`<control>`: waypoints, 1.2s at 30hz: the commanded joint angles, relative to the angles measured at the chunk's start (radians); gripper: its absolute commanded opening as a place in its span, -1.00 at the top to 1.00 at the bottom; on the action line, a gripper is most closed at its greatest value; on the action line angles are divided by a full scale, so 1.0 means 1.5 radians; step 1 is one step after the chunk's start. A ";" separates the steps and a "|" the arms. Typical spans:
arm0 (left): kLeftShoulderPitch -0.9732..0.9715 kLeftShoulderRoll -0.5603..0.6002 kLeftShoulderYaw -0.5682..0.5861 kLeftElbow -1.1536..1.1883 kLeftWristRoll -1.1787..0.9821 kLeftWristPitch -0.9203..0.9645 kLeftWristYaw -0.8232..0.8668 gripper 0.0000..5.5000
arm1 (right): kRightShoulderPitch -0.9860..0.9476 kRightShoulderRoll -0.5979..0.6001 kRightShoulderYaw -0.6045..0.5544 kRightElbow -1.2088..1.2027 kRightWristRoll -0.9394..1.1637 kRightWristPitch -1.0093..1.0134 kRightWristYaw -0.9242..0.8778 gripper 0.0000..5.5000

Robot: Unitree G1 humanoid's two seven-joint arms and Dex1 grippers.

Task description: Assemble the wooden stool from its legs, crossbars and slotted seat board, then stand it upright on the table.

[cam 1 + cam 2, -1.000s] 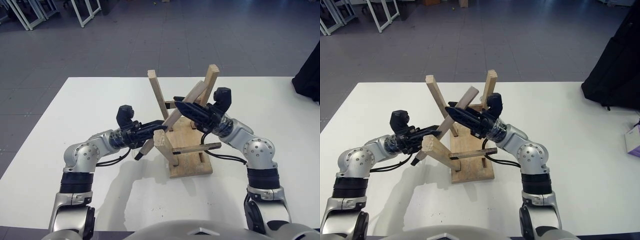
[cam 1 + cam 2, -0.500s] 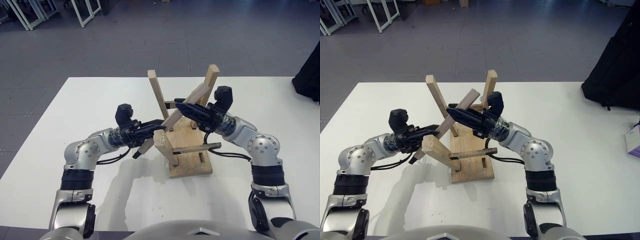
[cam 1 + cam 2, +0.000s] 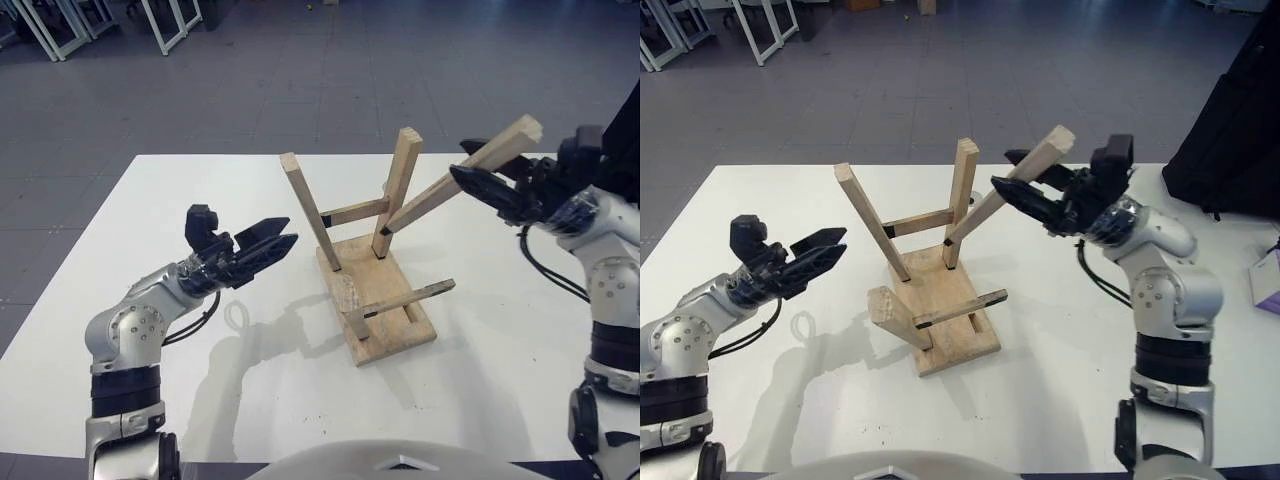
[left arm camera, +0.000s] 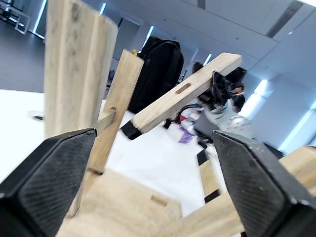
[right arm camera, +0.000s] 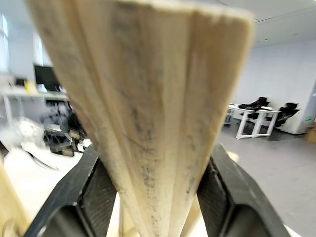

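Observation:
The slotted seat board (image 3: pixel 383 310) lies flat on the white table (image 3: pixel 150 200). Two legs (image 3: pixel 309 211) (image 3: pixel 396 190) stand up from it, joined by a crossbar (image 3: pixel 353 212). A third leg (image 3: pixel 349 299) leans toward me with a crossbar (image 3: pixel 411 297) sticking out of it. My right gripper (image 3: pixel 482 186) is shut on a loose leg (image 3: pixel 992 202), held slanted above the board's right side, its lower end near the far right leg. In the right wrist view that loose leg (image 5: pixel 148 118) sits between the pads. My left gripper (image 3: pixel 271 240) hangs open left of the stool, holding nothing.
A black bag (image 3: pixel 1230 120) stands beyond the table's right edge. A small purple-and-white box (image 3: pixel 1268 280) lies at the far right. Bare tabletop stretches left and in front of the stool. White frames (image 3: pixel 165 20) stand on the floor behind.
My left gripper let go of the slanted leg, opened and drew back to the left. My right gripper carried that leg up and to the right. The stool turned slightly.

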 commanded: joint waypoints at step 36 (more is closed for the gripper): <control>0.188 -0.020 -0.039 -0.198 0.002 -0.138 0.149 -0.57 | 0.206 -0.095 0.041 0.017 0.034 0.024 0.190 0.25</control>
